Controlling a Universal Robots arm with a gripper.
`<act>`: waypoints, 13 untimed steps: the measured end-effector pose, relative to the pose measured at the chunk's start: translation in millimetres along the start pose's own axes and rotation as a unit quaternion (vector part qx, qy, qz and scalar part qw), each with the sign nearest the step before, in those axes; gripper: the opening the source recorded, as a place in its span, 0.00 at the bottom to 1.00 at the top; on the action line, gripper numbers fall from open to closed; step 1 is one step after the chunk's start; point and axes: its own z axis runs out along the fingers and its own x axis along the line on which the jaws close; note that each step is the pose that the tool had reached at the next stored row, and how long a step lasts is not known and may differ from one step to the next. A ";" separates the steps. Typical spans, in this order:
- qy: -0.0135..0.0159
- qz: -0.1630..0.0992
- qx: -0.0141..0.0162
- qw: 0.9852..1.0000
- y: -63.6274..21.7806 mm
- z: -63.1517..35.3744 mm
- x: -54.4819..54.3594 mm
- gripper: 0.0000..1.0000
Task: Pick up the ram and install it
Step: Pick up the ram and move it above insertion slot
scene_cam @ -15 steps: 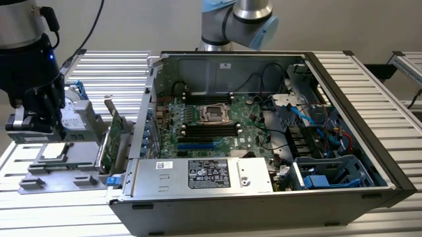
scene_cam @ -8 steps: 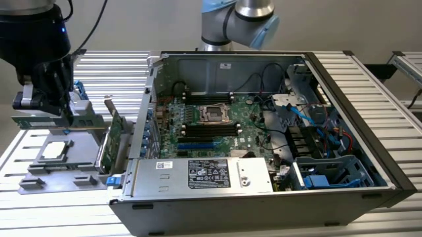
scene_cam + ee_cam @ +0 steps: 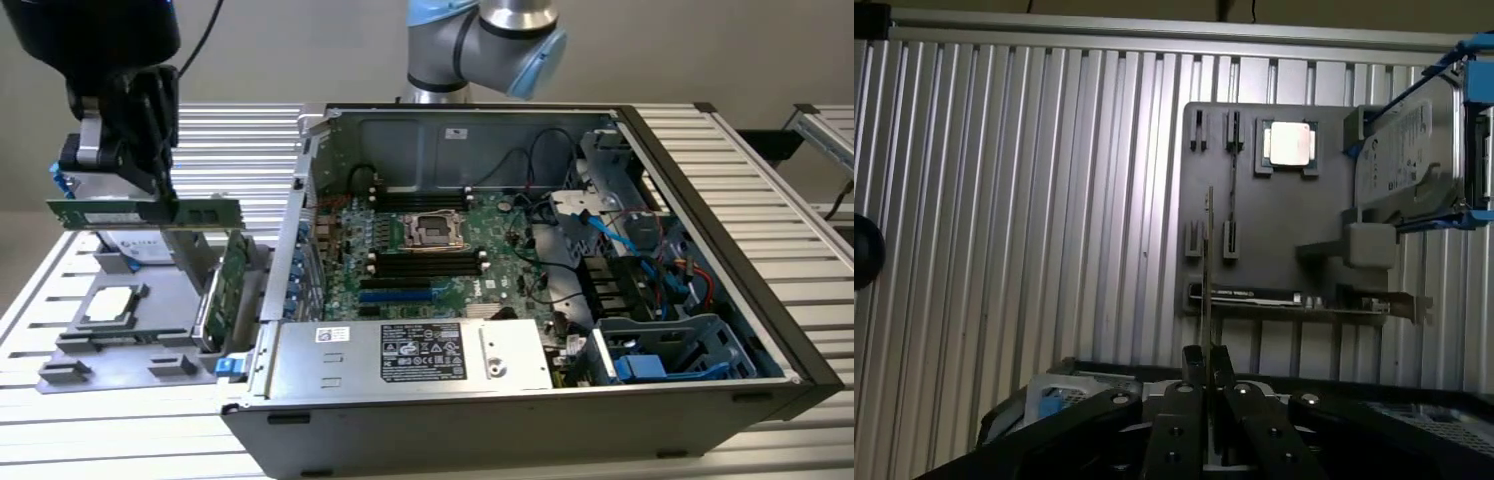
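One ram (image 3: pixel 200 213), green stick. Clamped between the closed-down fingers of the gripper (image 3: pixel 144 190) and hanging just below them, with its long axis level. Below it sits the grey parts tray (image 3: pixel 100 345). The black memory slots (image 3: pixel 427 263) lie well apart from the gripper, lower and toward the exterior view's right. Their long axis appears roughly parallel to the ram's.

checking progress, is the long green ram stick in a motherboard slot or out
Out: the long green ram stick is clamped in the black gripper above the grey tray.
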 end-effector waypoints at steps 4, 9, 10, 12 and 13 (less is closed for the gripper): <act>0.000 0.000 0.000 1.000 -16.5 -4.3 -2.2 0.14; 0.000 0.000 0.000 1.000 -35.8 -7.3 -6.4 0.14; 0.000 0.000 0.000 1.000 -39.5 -7.8 -7.1 0.14; 0.000 0.000 0.000 1.000 -47.2 -9.1 -8.7 0.14; 0.000 0.000 0.000 1.000 -50.8 -9.6 -9.4 0.14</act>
